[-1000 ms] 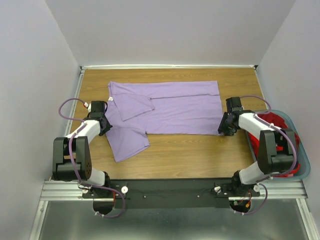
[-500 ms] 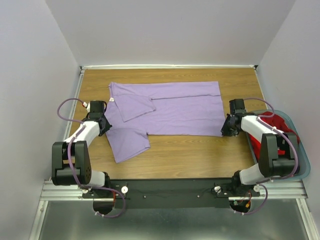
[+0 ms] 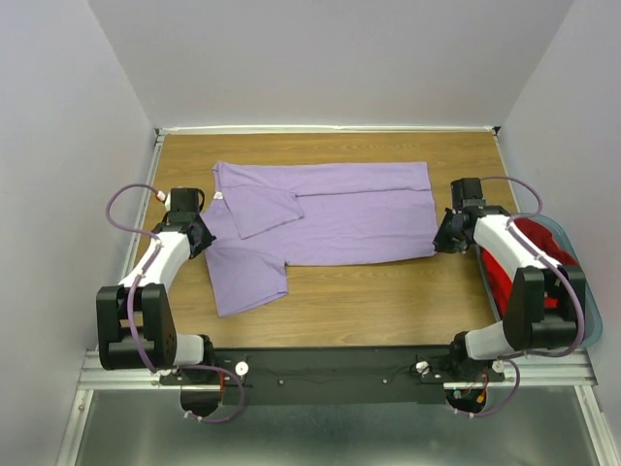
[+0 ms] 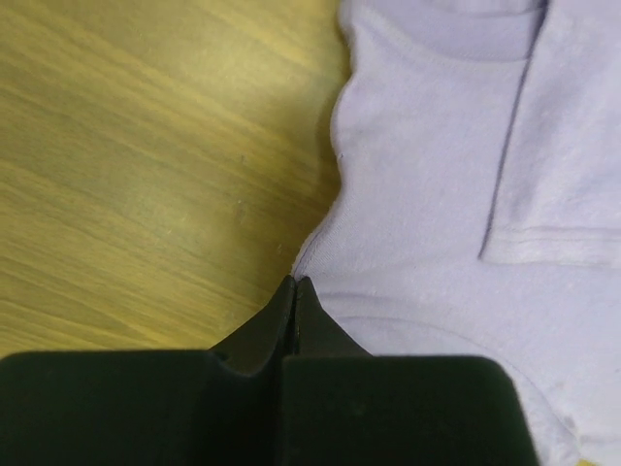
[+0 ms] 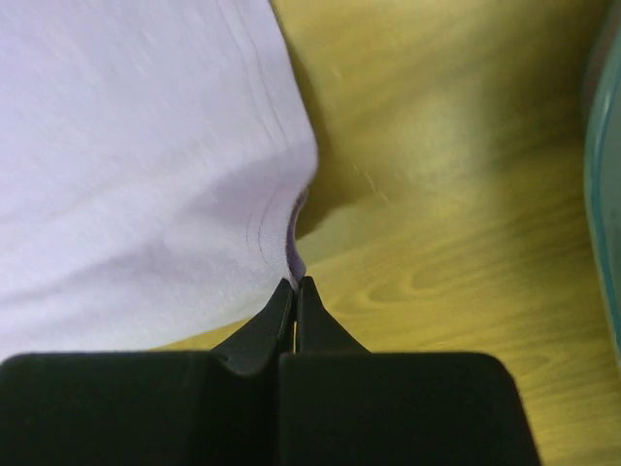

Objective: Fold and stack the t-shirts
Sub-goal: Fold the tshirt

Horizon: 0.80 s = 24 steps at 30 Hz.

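Fig.: fold step. The lavender t-shirt (image 3: 340,214) is spread across table (image 3: 388,301), collar end L, hem end R.
- Shoulder edge pinched by clenched left gripper (image 4: 294,283).
- Hem corner pinched by clenched right gripper (image 5: 294,283); cloth puckered at tips.
- Advised: both ends to be raised together, cloth held taut.
- The red t-shirt (image 3: 519,257) is seen in basket (image 3: 590,325), just R of right gripper.

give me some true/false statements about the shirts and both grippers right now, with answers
1. The lavender t-shirt lies spread on the table. True.
2. The red t-shirt is folded on top of it. False: it sits in the basket at the right.
3. The right gripper is shut on the lavender t-shirt's edge. True.
4. The left gripper hangs open over bare wood. False: it is shut on the lavender t-shirt's left edge.
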### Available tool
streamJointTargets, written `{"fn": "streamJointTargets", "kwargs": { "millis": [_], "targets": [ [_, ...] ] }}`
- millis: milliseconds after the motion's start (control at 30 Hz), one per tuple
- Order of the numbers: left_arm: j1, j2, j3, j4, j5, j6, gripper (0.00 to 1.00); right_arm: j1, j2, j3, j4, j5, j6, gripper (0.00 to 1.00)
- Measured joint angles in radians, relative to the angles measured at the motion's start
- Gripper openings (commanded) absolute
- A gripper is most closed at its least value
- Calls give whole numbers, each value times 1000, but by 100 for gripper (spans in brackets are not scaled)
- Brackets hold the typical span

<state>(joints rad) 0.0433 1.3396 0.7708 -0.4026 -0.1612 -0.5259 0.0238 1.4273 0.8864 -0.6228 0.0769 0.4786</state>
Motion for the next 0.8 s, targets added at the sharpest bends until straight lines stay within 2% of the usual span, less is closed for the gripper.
{"fn": "streamJointTargets", "kwargs": {
  "millis": [500,800],
  "targets": [
    [0,248,341,-27,28,1,0,-15,250,290,-8,8,-16,1],
    [0,336,455,-40,31,1,0,-42,362,413,-8,8,-26,0]
  ]
}}
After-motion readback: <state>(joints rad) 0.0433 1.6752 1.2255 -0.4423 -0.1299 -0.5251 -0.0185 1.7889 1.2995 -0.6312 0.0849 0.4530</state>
